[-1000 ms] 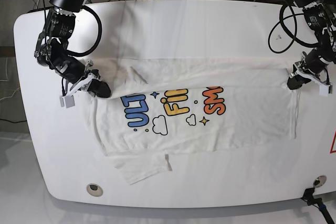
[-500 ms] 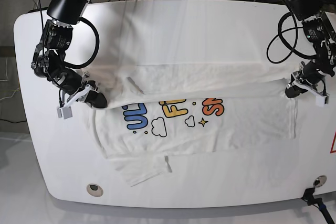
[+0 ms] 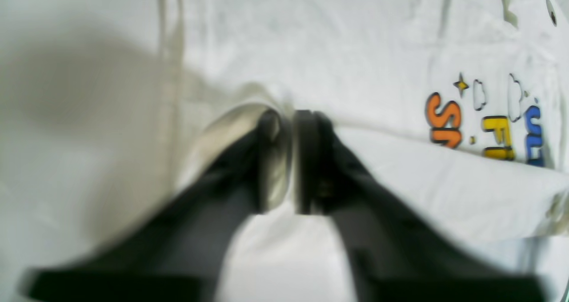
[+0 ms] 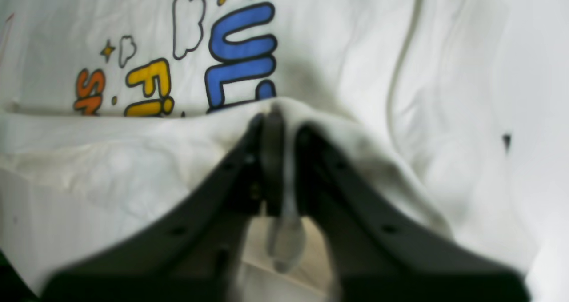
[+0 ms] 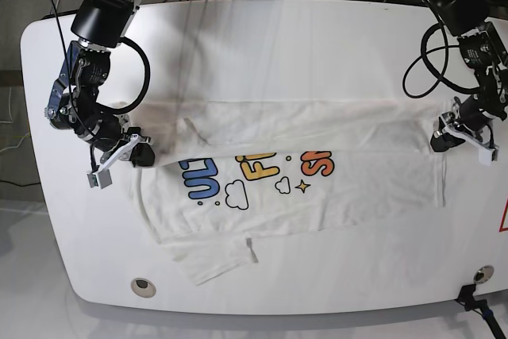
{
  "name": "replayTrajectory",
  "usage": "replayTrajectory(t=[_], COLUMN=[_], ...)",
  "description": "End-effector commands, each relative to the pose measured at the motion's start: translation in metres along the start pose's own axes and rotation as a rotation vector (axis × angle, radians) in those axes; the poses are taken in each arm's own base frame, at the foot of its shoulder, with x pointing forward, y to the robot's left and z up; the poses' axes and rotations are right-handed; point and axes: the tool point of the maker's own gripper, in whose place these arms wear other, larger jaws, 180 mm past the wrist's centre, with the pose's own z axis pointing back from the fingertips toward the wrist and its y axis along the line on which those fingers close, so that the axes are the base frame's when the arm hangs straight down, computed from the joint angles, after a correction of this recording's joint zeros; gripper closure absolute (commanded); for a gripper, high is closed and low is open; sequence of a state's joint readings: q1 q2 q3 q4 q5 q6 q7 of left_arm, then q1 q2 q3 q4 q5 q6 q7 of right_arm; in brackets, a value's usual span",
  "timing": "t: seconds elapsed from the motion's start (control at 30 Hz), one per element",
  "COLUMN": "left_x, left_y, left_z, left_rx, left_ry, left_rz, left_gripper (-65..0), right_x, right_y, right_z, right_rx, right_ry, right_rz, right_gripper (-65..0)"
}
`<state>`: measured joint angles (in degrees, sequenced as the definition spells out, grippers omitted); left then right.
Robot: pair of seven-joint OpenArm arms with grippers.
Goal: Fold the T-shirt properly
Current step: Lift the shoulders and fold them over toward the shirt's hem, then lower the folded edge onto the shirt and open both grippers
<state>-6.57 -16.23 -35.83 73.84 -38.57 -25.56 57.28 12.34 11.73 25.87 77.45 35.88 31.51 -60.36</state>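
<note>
— Cloth is hanging between 2 arms: the T-shirt (image 5: pixel 294 172) is lying across the middle of the white table (image 5: pixel 262 37), print facing up, and its far edge is being carried toward the near side as a long folded band.

— Who is holding what?

— The right gripper (image 5: pixel 136 153), on the base view's left, is clamping a bunched corner of the shirt; its wrist view is showing white fabric pinched between the closed black fingers (image 4: pixel 272 151). The left gripper (image 5: pixel 444 134), at the opposite end, is doing the same, jaws pressed together on a fold of cloth, though that wrist view is blurred, so the exact bite is hard to judge.

— Which step is this?

— Seemingly the lengthwise fold, partway through: the lifted band is covering the tops of the letters (image 5: pixel 254 171), while the lower half and 1 sleeve (image 5: pixel 214 258) are lying flat near the front edge.

— And next?

— Probably both arms are needing to let go of the band where it is, without carrying it further over the print.
</note>
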Motion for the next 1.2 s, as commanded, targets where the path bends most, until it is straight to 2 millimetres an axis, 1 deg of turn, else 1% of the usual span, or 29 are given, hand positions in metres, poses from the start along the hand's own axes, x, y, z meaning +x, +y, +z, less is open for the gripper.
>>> replayTrajectory(t=[0.0, 0.03, 0.07, 0.1, 0.13, 0.2, 0.23, 0.27, 0.3, 0.33, 0.37, 0.43, 0.47, 0.5, 0.57, 0.63, 0.7, 0.73, 0.77, 0.83, 0.9, 1.07, 1.1, 1.17], left_x=[0.027, 0.028, 0.030, 0.030, 0.031, 0.033, 0.035, 0.037, 0.038, 0.040, 0.046, 0.054, 0.060, 0.065, 0.067, 0.066, 0.058, 0.053, 0.049, 0.042, 0.034, 0.015, 0.011, 0.007], left_y=[-0.003, -0.003, -0.004, -0.005, -0.005, -0.005, -0.003, 0.000, 0.003, 0.004, 0.005, 0.001, -0.003, -0.009, -0.020, -0.037, -0.045, -0.048, -0.049, -0.049, -0.047, -0.037, -0.036, -0.034], left_z=[0.006, 0.006, 0.006, 0.006, 0.006, 0.006, 0.007, 0.010, 0.011, 0.011, 0.014, 0.017, 0.020, 0.023, 0.030, 0.034, 0.038, 0.040, 0.041, 0.042, 0.044, 0.046, 0.046, 0.047], left_rx=[-0.001, 0.002, 0.004, 0.004, 0.006, 0.008, 0.014, 0.029, 0.046, 0.062, 0.081, 0.122, 0.140, 0.155, 0.163, 0.155, 0.148, 0.142, 0.136, 0.126, 0.128, 0.133, 0.133, 0.133], left_ry=[-0.041, -0.029, -0.018, -0.013, -0.008, -0.005, -0.003, -0.002, 0.001, 0.002, -0.004, -0.007, -0.021, -0.046, -0.112, -0.168, -0.210, -0.233, -0.249, -0.272, -0.273, -0.232, -0.222, -0.212], left_rz=[-0.073, -0.096, -0.117, -0.128, -0.139, -0.150, -0.161, -0.175, -0.187, -0.200, -0.224, -0.306, -0.352, -0.404, -0.497, -0.595, -0.668, -0.693, -0.704, -0.729, -0.746, -0.743, -0.742, -0.740], left_gripper=[-26.9, -33.6, -38.6, -41.1, -42.2, -42.3, -42.4, -42.4, -42.4, -42.4, -42.4, -42.4, -42.4, -42.4, -42.3, -42.2, -42.2, -42.2, -42.0, -42.0, -42.0, -42.0, -42.0, -42.0], right_x=[0.026, 0.026, 0.026, 0.028, 0.029, 0.030, 0.032, 0.038, 0.043, 0.047, 0.045, 0.049, 0.051, 0.049, 0.047, 0.036, 0.024, 0.019, 0.014, 0.000, -0.002, -0.020, -0.023, -0.022], right_y=[-0.002, -0.002, -0.003, -0.006, -0.009, -0.008, -0.008, -0.006, -0.003, -0.001, -0.002, -0.002, -0.001, -0.004, -0.008, -0.021, -0.024, -0.031, -0.036, -0.041, -0.051, -0.072, -0.075, -0.073], right_z=[0.008, 0.008, 0.009, 0.011, 0.013, 0.014, 0.016, 0.019, 0.023, 0.028, 0.034, 0.048, 0.053, 0.059, 0.069, 0.077, 0.074, 0.075, 0.076, 0.069, 0.072, 0.074, 0.073, 0.071], right_rx=[-0.009, -0.010, -0.013, -0.021, -0.029, -0.034, -0.040, -0.047, -0.055, -0.063, -0.075, -0.101, -0.108, -0.127, -0.191, -0.287, -0.323, -0.348, -0.364, -0.356, -0.360, -0.363, -0.362, -0.350], right_ry=[-0.063, -0.061, -0.061, -0.062, -0.060, -0.033, -0.018, -0.019, -0.024, -0.028, -0.018, -0.026, -0.036, -0.032, -0.032, 0.002, -0.007, -0.020, -0.022, 0.004, -0.010, 0.012, 0.016, -0.014], right_rz=[0.037, 0.040, 0.041, 0.048, 0.054, 0.104, 0.139, 0.177, 0.212, 0.248, 0.280, 0.356, 0.386, 0.416, 0.490, 0.567, 0.592, 0.579, 0.565, 0.555, 0.527, 0.442, 0.432, 0.425], right_gripper=[-15.2, -20.7, -26.7, -30.8, -36.1, -45.4, -49.0, -51.8, -53.6, -54.1, -54.1, -54.1, -54.1, -54.1, -54.1, -54.1, -54.1, -54.1, -54.1, -54.1, -54.1, -54.1, -54.1, -54.1])
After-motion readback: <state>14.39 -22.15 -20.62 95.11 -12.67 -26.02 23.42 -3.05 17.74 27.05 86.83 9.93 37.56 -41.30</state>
